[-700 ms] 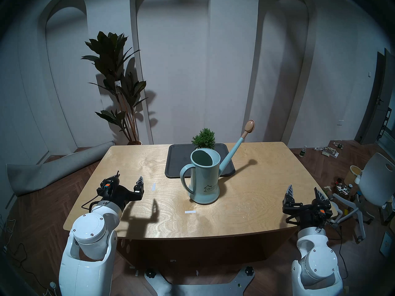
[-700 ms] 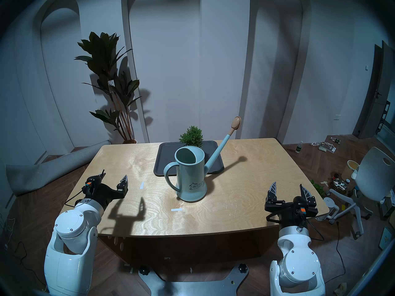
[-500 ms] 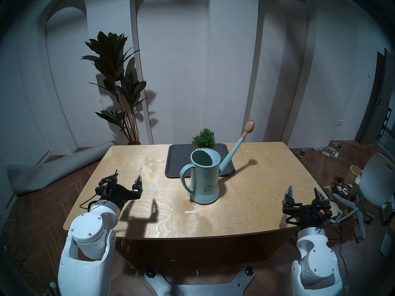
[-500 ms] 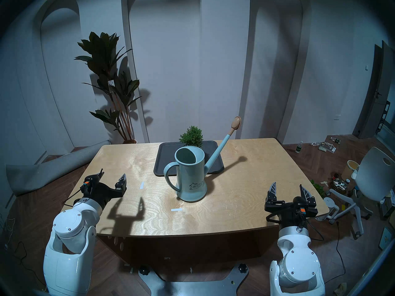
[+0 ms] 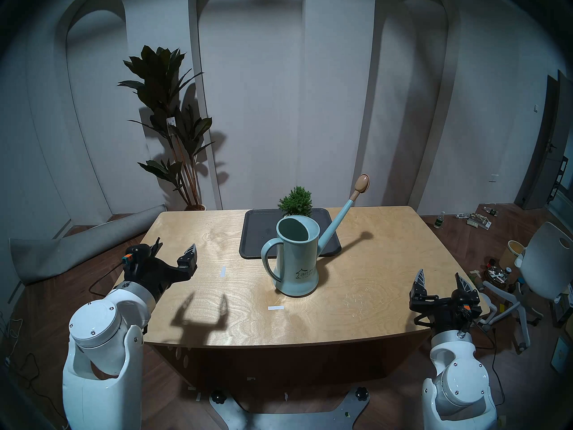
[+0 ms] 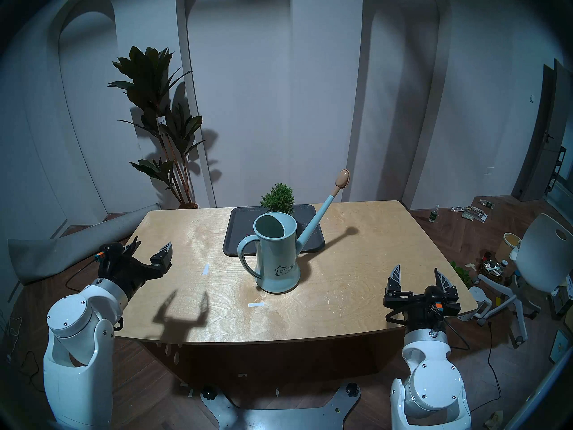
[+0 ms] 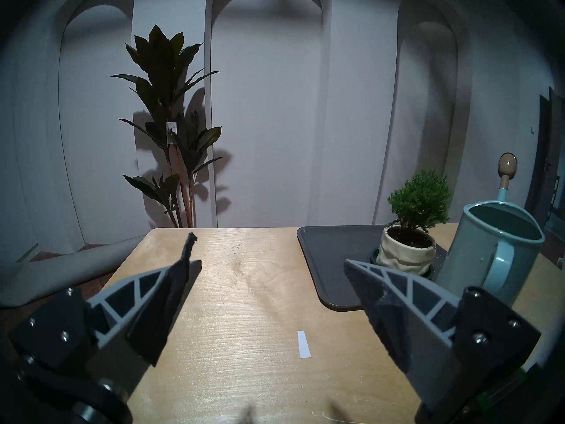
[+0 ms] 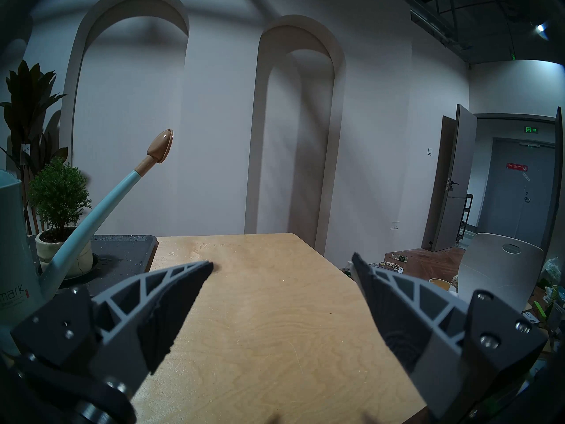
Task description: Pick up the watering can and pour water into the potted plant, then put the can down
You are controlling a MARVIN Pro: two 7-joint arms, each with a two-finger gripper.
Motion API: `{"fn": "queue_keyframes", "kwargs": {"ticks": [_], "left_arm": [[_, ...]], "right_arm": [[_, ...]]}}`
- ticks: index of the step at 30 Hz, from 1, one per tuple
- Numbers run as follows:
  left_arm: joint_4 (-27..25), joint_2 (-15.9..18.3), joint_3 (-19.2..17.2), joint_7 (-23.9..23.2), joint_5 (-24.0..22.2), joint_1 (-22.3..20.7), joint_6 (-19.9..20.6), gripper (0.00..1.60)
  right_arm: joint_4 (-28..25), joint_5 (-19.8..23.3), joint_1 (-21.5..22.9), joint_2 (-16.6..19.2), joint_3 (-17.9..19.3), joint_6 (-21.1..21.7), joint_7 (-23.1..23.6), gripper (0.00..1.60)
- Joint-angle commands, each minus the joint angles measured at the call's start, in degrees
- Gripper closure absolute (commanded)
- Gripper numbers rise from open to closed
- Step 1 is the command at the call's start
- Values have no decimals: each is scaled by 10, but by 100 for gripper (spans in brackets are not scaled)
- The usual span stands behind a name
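Broadly, the table (image 5: 387, 265) fills the middle of the head views, with a dark tray (image 5: 257, 234) at its far centre and the can (image 5: 294, 265) standing upright just in front of the tray, its base on bare wood. The can's loop handle (image 5: 268, 261) faces the robot's left, while its long spout (image 5: 336, 224) climbs away to the far right, so the can's long line runs from near-left up to far-right. That puts the handle on the side of the left gripper (image 5: 175, 251), which hovers over the table's near-left corner with its jaws spread wide and nothing between them; in the left wrist view the handle (image 7: 498, 270) lies ahead and to the right of the fingers (image 7: 397, 307). The right gripper (image 5: 440, 279) hangs off the near-right corner, equally wide open and empty, and it faces the spout side, so the left arm looks the better placed for the grasp. The plant (image 5: 294, 199) sits on the tray directly behind the can; from the left wrist its cream pot (image 7: 406, 255) appears just left of the can's body, apparently close to it, though whether they touch cannot be told. Nothing stands between the left gripper and the handle except open tabletop and two small white tape strips (image 5: 222, 271) lying flat. A tall floor plant (image 5: 173, 116) stands behind the table, well clear. Any pour would have to swing the spout back toward the plant.
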Motion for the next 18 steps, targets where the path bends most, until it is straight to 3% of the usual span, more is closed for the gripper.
{"fn": "queue_keyframes", "kwargs": {"ticks": [1, 5, 10, 18], "left_arm": [[-69, -26, 24, 22, 7, 12, 0, 0], [-82, -30, 52, 19, 15, 37, -35, 0], [-84, -43, 104, 39, 63, 90, -88, 0], [-73, -53, 152, 63, 125, 142, -154, 0]], "right_arm": [[-12, 1, 1, 0, 1, -2, 0, 0], [-11, 1, 1, 0, 1, -2, 1, 0], [-11, 0, 1, -1, 1, -2, 1, 0], [-10, -1, 2, -2, 1, -2, 2, 0]]}}
